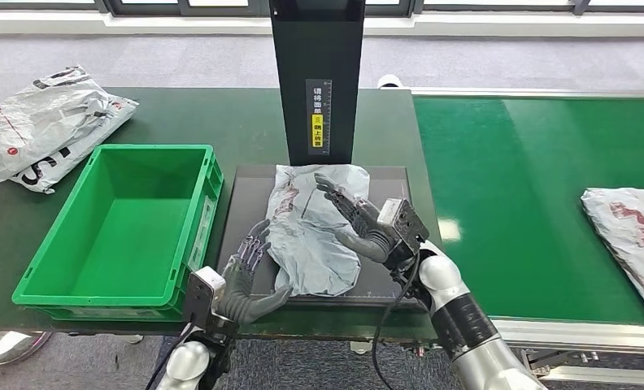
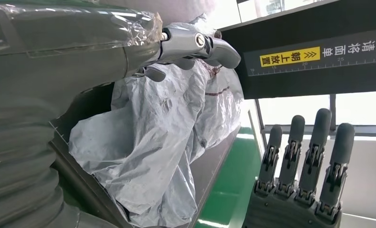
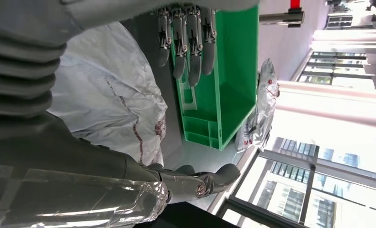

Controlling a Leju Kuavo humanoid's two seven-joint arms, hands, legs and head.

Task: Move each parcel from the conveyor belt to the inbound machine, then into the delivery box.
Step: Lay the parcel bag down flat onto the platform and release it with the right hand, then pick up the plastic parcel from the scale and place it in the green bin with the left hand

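We see a black post (image 1: 316,77) w/ a yellow label rising at the back of the inbound machine (image 1: 245,195), a green delivery box (image 1: 124,227) just left of it, empty. A pile of bags (image 1: 42,122) lies far left; 1 more parcel (image 1: 628,236) waits on the conveyor belt (image 1: 530,179). The grey parcel (image 1: 311,227) lies crumpled on the machine plate, btwn our 2 hands. Left hand (image 1: 250,276) is beside its left edge, fingers spread, holding nothing. Right hand (image 1: 355,219) hovers over its right side, fingers apart, no grip.

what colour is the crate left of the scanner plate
Bright green: the open crate is plain green plastic. It shows best in the head view.
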